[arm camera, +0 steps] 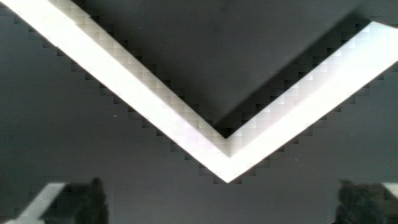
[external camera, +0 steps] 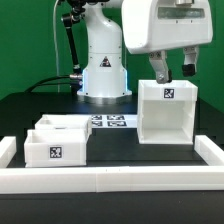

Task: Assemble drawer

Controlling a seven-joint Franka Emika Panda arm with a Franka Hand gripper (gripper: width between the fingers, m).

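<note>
Scanning the exterior view left to right, we find the drawer's two low trays [external camera: 55, 148] touching each other at eight o'clock, the marker board [external camera: 110, 122] near centre, and the housing [external camera: 165, 115] at three o'clock. Our gripper [external camera: 174, 69] hovers in front of it at one o'clock, fingers [arm camera: 64, 204] spread wide. With a corner of the white border frame showing between them, we judge we should rotate square to one wall before descending.

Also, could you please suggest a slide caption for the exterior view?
Panda's open claw hovers in front of the drawer housing; two trays sit beside the marker board.
</note>
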